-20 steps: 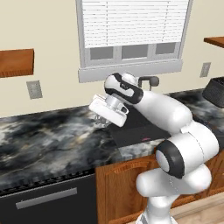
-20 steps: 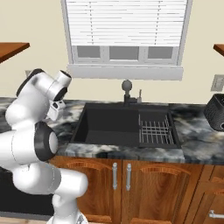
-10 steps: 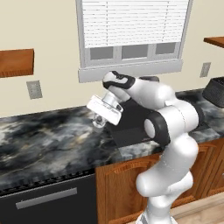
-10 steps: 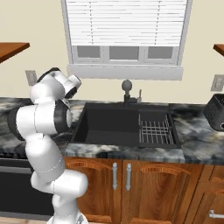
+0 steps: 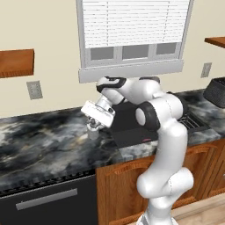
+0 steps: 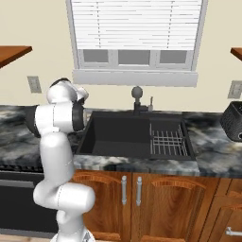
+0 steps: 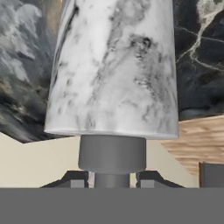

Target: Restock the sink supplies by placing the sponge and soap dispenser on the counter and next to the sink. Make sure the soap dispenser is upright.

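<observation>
Marbled black-and-grey worktop [image 5: 39,140] is seen in the left base view, with the end effector [image 5: 93,125] held just above it, left of the sink [image 5: 132,127]. The soap dispenser [image 5: 93,130] is seen directly below the end effector, clamped at its top, body hanging upright with its base at or just over the stone; contact cannot be told. A dark appliance [image 5: 217,91] is seen far to the right of the end effector, past the sink.

In the right base view, the end effector is hidden behind the arm's own upper links. The sink [image 6: 118,137] is seen to the right of the arm, with a wire rack [image 6: 168,142] in its right part and a faucet [image 6: 137,97] behind it. The worktop [image 6: 212,142] is seen running on both sides of the basin.

In the hand view, the pale marbled bottle of the soap dispenser [image 7: 113,70] is seen straight ahead of the fingertips [image 7: 74,179], which are closed on its grey pump neck. The worktop [image 7: 26,65] is seen beyond the bottle. The sponge cannot be made out.
</observation>
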Available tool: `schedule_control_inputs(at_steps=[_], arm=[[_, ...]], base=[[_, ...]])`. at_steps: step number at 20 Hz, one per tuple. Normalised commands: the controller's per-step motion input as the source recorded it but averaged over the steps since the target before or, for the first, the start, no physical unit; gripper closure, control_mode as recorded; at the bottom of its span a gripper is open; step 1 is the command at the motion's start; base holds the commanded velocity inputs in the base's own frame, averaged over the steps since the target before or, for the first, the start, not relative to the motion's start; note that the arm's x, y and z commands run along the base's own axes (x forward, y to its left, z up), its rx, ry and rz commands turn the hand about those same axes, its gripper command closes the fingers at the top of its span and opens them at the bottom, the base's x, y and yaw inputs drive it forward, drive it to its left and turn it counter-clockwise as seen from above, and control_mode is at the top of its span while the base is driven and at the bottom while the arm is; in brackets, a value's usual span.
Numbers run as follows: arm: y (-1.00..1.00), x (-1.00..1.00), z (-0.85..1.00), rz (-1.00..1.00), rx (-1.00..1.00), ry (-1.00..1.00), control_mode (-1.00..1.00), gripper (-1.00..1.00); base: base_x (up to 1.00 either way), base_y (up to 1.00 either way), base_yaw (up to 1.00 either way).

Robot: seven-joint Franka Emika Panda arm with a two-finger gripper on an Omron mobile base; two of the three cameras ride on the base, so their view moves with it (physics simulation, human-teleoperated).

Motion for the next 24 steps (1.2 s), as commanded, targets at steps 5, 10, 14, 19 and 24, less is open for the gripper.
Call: schedule_control_inputs(at_steps=[5,10,14,19,24], arm=[[-0.07,0.57,-0.06,-0.03,0.00,0.00,-1.00,1.00],[-0.05,0.70,-0.06,-0.03,0.00,0.01,-1.00,1.00],[-0.28,0.50,-0.06,-0.05,0.00,0.00,-1.00,1.00],[-0.16,0.58,-0.29,-0.02,0.00,0.00,-1.00,1.00],[-0.14,0.45,-0.51,-0.01,0.00,0.00,-1.00,1.00]], base=[[0.00,0.00,0.00],[0.00,0.00,0.00],[0.00,0.00,0.00],[0.00,0.00,0.00],[0.00,0.00,0.00]])
